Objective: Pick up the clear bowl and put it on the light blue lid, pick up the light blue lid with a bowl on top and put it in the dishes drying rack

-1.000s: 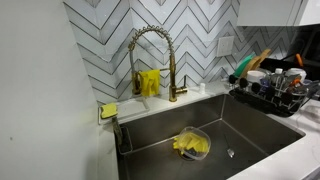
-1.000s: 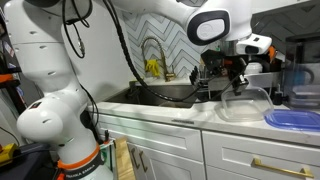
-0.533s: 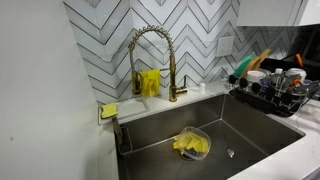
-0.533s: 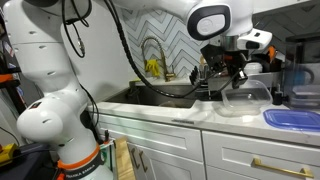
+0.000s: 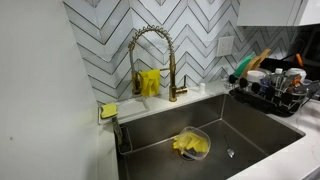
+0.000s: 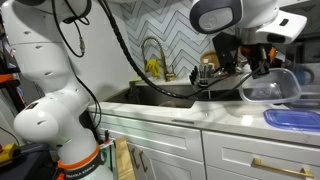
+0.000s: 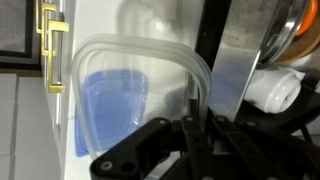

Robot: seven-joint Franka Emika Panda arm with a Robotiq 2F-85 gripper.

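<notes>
The clear bowl [image 6: 272, 87], a thin, glassy shell with rounded corners, hangs tilted in the air. The black tool [image 6: 250, 70] is clamped on its rim. Below lies the flat light blue lid [image 6: 295, 118] on the pale, smooth counter [image 6: 185, 109].

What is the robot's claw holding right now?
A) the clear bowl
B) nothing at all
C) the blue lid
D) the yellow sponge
A: in an exterior view the gripper is shut on the rim of the clear bowl, held in the air above the counter, while the light blue lid lies flat on it.
</notes>
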